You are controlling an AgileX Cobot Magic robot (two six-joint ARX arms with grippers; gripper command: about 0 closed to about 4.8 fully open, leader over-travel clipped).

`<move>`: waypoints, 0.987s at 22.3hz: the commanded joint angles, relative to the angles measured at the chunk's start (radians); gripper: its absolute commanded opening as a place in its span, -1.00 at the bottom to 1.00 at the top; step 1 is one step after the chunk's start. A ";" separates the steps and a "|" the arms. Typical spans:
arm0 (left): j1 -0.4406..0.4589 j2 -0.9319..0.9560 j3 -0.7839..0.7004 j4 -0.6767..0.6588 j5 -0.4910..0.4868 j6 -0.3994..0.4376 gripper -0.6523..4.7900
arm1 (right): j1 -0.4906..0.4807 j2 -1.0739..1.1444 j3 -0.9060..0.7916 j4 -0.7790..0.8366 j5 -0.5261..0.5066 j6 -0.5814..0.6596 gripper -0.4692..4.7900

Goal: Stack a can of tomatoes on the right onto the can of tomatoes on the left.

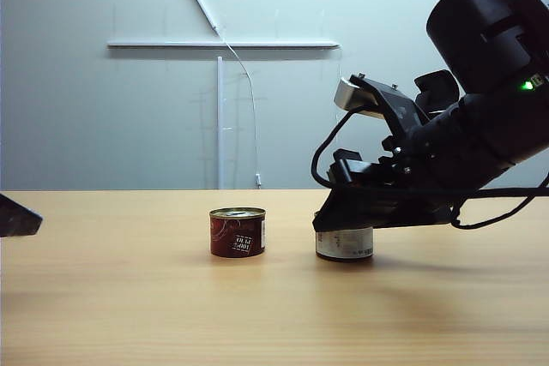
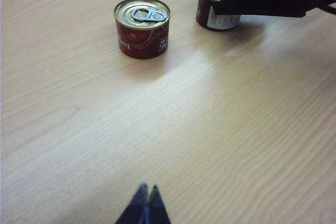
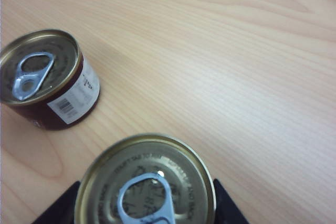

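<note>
So the right end effector (image 3: 144,213) is clamped around the right can (image 1: 344,243), left can (image 1: 238,232) just beside it; left end effector (image 2: 145,203) sits pinched shut, well apart.

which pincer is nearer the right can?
Right. The right pincer straddles the right can, fingers on both sides. The left pincer sits shut, far off to the left.

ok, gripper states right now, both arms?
Left gripper: shut, empty, hanging over bare table.
Right gripper: fingers either side of the right can, which stands on the table; a firm grip cannot be told.
</note>
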 commanded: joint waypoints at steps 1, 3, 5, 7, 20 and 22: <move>-0.001 -0.002 0.004 0.009 0.003 0.000 -0.77 | 0.002 -0.010 0.028 0.029 -0.040 0.000 -0.11; -0.001 -0.012 0.004 0.008 0.001 0.000 -0.77 | 0.027 -0.011 0.105 -0.015 -0.090 0.000 -0.11; -0.001 -0.018 0.004 0.009 0.003 0.000 -0.77 | 0.069 -0.007 0.196 -0.113 -0.090 -0.050 -0.11; -0.001 -0.019 0.004 0.009 0.003 0.000 -0.77 | 0.102 0.007 0.269 -0.182 -0.087 -0.095 -0.11; -0.001 -0.025 0.004 0.009 0.001 0.000 -0.77 | 0.126 0.105 0.379 -0.194 -0.079 -0.104 -0.11; -0.001 -0.025 0.004 0.009 0.001 0.000 -0.77 | 0.135 0.105 0.378 -0.198 -0.076 -0.104 -0.11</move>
